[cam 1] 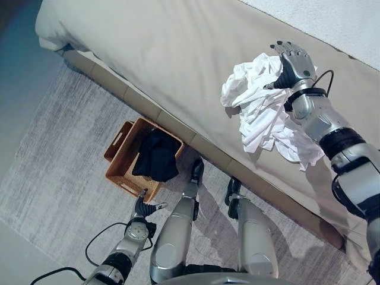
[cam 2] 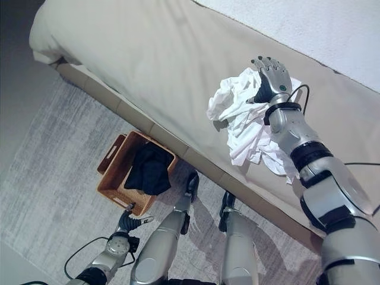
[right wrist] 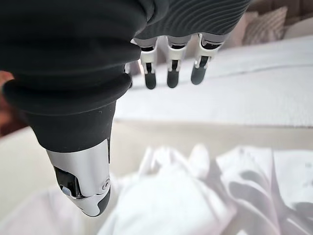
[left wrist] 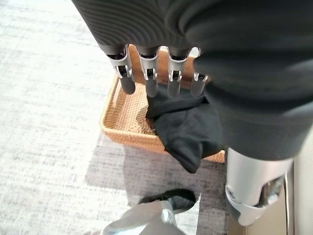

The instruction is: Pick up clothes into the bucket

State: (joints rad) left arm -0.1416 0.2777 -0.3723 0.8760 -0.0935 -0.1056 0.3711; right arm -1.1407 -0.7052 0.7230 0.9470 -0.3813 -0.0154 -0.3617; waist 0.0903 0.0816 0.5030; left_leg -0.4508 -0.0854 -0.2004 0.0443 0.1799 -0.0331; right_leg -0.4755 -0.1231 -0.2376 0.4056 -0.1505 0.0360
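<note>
No lettering, label, number or sign can be read anywhere here, not on the cloth, the basket or the bed.

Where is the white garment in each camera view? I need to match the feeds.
Left eye view: white garment right of centre on the bed, under the right hand.
Right eye view: right of centre, same spot.
Left wrist view: absent.
Right wrist view: along the lower edge.
Shared landmark: the bed.
</note>
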